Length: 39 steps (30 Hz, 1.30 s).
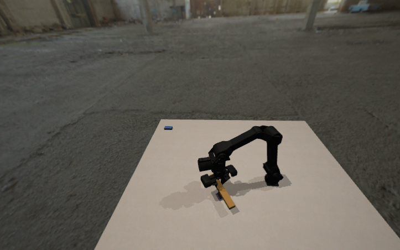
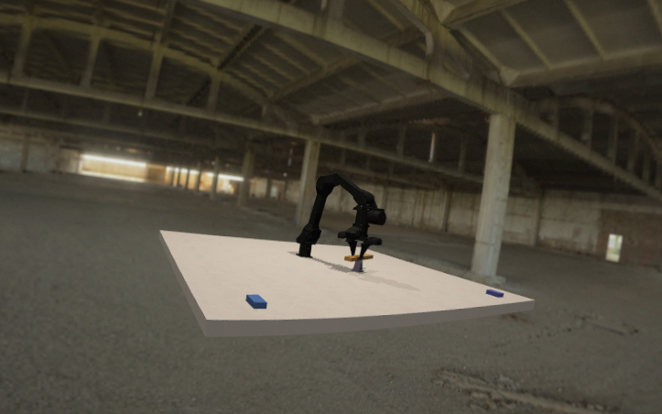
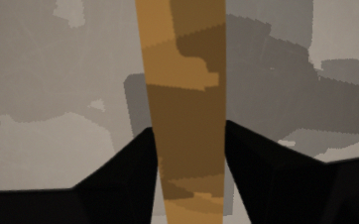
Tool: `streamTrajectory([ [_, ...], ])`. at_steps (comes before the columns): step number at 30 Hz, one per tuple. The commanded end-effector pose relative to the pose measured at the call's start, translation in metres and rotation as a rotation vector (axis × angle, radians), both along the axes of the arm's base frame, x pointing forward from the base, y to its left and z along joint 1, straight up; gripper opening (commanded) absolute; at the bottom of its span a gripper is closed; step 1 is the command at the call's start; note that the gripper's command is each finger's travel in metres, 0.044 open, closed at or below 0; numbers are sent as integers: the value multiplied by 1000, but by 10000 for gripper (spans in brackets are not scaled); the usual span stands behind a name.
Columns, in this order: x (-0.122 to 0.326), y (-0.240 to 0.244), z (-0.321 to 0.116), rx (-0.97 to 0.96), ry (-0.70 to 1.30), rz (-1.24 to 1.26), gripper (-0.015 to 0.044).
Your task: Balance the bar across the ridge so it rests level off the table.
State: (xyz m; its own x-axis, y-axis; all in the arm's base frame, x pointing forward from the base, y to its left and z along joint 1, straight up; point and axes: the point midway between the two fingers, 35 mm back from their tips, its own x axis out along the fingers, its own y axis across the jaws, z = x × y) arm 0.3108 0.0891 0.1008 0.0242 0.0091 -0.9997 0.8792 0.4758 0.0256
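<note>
- Beside the foot of the black arm (image 1: 244, 139) (image 2: 318, 211), top view: the pincer (image 1: 221, 183) (image 2: 357, 256) (image 3: 188, 132) points down over the pale desk (image 1: 288, 223) (image 2: 271, 277), clamped on the orange bar (image 1: 226, 196) (image 2: 358, 256) (image 3: 191, 119).
- Top view, bar: a long part of it runs out from beneath the pincer toward the near edge of the desk; the other end is mostly hidden behind the pincer.
- Top view, ridge (image 1: 219, 196) (image 2: 357, 266): small, dark purple, partly covered by the bar; it shows at the bar's side. Shadows of bar and arm fall on the desk around it.
- Top view, blue block (image 1: 168, 128) (image 2: 255, 301): well apart from the ridge, near a far corner of the desk.
- Exterior view, bar: directly above the ridge, raised off the desk, close to level. Contact between bar and ridge top cannot be made out at this size.
- Exterior view, pincer: above the ridge, its two fingers reaching down to the bar; not released.
- Exterior view, blocks: the blue block lies near one corner of the desk, a violet block (image 2: 494, 293) near another, both well apart from the ridge.
- Wrist view: bar passes between the two black fingertips, one at each long side; patches of shadow cross its upper face. Ridge not identifiable beneath the bar.
</note>
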Motion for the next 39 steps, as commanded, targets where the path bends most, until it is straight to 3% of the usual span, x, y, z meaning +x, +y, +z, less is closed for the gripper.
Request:
streamTrajectory([
  [1,0,0,0,0,0,0,0],
  [2,0,0,0,0,0,0,0],
  [9,0,0,0,0,0,0,167],
  [39,0,0,0,0,0,0,171],
])
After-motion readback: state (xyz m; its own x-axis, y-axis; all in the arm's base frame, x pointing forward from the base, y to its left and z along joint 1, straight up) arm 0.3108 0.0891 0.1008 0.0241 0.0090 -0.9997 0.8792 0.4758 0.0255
